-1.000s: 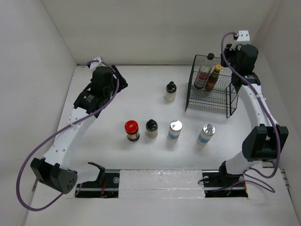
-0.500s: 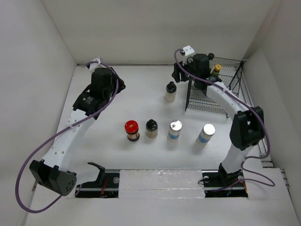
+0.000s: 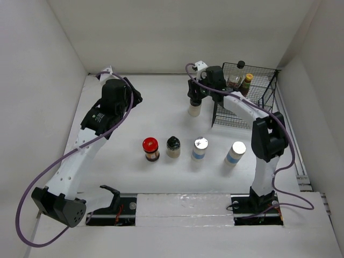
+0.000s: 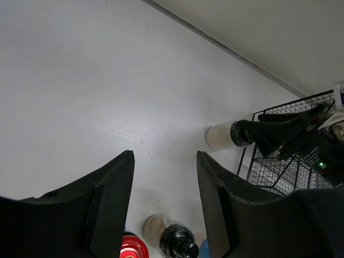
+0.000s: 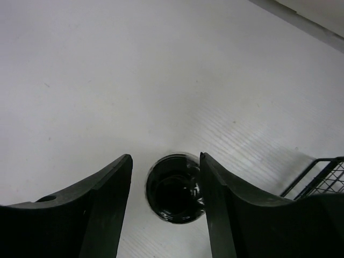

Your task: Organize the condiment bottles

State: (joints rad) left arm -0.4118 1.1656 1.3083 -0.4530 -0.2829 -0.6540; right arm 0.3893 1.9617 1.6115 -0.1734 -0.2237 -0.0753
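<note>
The right gripper [image 5: 165,156] hovered over the cream black-capped bottle [image 5: 174,196], jaws apart and not gripping it. This looked like the pick-up step. The bottle stood just beside the black wire basket [image 3: 252,115]. The next move called for descending, then closing squarely on the cap. The left gripper [image 4: 164,156] hung apart, empty.

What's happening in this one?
The right hand is over the cream bottle next to the wire basket. Its fingers are open on either side of the black cap and do not seem closed on it yet. Two tall sauce bottles stand in the basket. A red-lidded jar, a black-capped jar and two shakers stand in a row on the table. The left hand is open and holds nothing.
</note>
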